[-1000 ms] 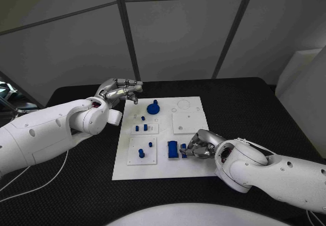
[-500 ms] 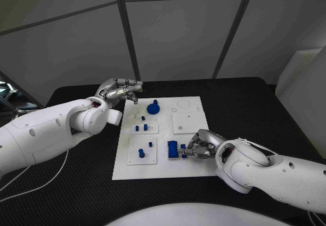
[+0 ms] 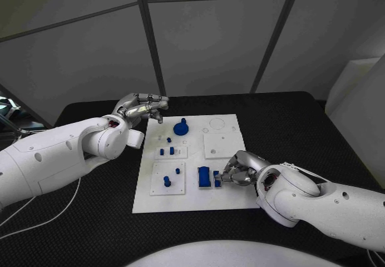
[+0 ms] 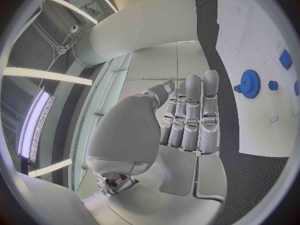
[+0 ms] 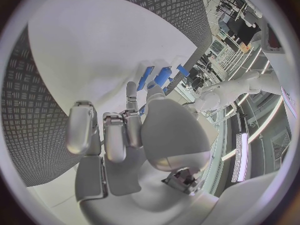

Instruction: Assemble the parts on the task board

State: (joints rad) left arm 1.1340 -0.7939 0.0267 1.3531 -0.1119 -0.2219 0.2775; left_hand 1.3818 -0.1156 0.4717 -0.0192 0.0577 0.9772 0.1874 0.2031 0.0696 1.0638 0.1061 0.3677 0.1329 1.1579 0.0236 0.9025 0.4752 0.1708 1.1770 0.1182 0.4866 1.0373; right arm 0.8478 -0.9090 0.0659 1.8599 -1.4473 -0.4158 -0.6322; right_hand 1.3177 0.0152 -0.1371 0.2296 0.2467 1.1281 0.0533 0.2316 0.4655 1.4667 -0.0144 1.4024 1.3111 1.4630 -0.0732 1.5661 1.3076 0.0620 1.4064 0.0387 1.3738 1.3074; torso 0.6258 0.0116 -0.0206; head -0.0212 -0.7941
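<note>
Right hand (image 3: 234, 172) slid tiny bit away from blue block (image 3: 203, 177), fingers curled together around small blue part (image 3: 216, 182) at fingertips. Part almost seated on task board (image 3: 192, 200). Left hand (image 3: 143, 107) hovers far off, fingers curled, holding nothing.

The right robot hand (image 3: 234, 171) hides its fingertips' contact with a small blue part (image 3: 217, 179).

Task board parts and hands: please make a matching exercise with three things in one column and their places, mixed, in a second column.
Things:
1. blue gear
2. blue block
3. left hand

Places:
A. beside the right hand
B. off the task board, at its far left corner
C. far part of the board

Pairs: 1-C, 2-A, 3-B
</note>
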